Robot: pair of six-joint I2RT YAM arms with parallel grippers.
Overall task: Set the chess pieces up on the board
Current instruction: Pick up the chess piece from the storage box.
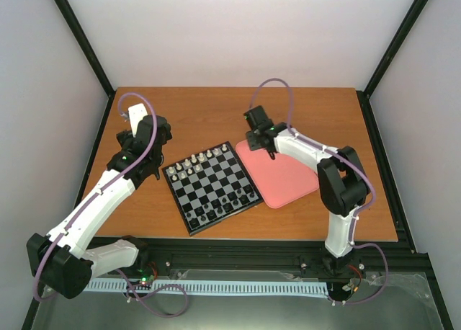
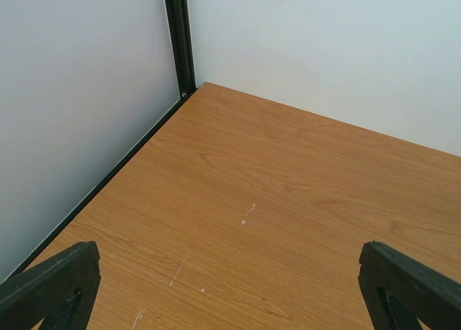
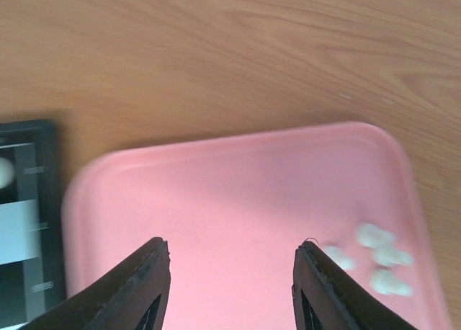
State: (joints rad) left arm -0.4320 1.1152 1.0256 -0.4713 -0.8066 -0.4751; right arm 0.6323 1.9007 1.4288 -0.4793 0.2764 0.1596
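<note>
The right gripper (image 3: 232, 247) hangs low over the pink rounded-corner tray (image 3: 216, 193), fingers apart with nothing between them, probably to pick one of the small cream chess pieces (image 3: 378, 254) lying just right of it. The black-framed checkered chessboard (image 1: 211, 187) sits just left of the tray, with other cream figures on its far rows. The left gripper (image 2: 227, 261), also wide apart, faces the bare wooden table (image 2: 288, 171), well out of the way.

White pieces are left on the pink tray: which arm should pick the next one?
Right. Its open gripper hovers over the pink tray, with loose white chess pieces lying just beside its fingers. The left gripper faces bare table, left of the chessboard.
</note>
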